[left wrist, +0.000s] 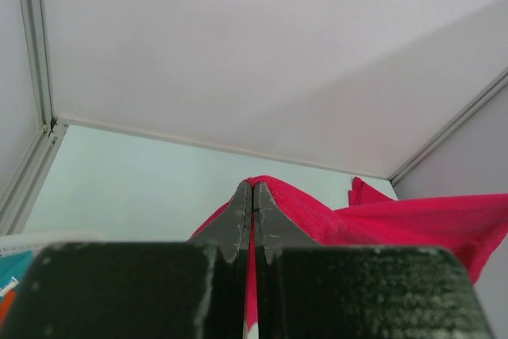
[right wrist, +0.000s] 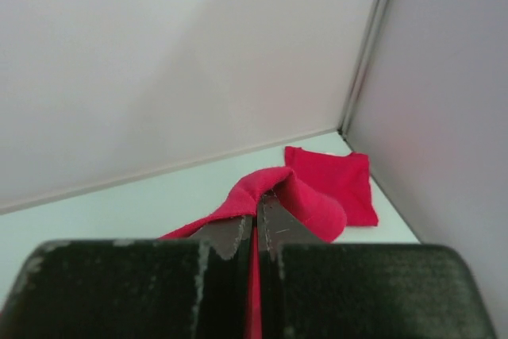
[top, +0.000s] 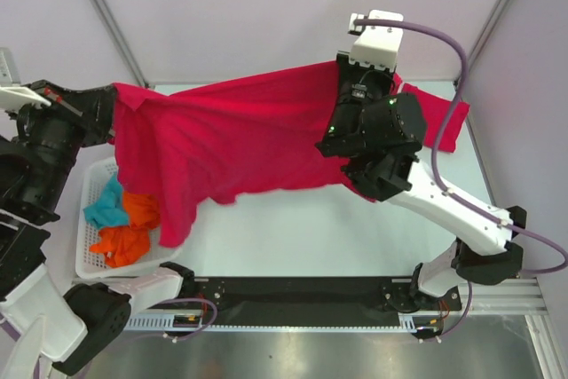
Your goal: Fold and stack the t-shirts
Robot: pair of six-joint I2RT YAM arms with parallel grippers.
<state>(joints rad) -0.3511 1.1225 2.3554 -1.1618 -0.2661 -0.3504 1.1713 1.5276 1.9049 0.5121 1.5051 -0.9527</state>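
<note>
A crimson t-shirt (top: 222, 144) hangs spread in the air between both grippers, its lower edge drooping toward the table and the basket. My left gripper (top: 115, 97) is shut on its left top corner, and red cloth (left wrist: 317, 212) shows pinched between the closed fingers (left wrist: 238, 216). At the other top corner my right gripper (top: 348, 73) is shut on the cloth (right wrist: 309, 200), which folds over its fingertips. A second red t-shirt (top: 437, 117) lies folded flat at the table's far right corner (right wrist: 333, 180).
A white basket (top: 89, 259) stands at the left near edge with teal cloth (top: 106, 206) and orange cloth (top: 124, 241) in it. White walls and metal frame posts (top: 106, 15) enclose the table on the far side and at the right.
</note>
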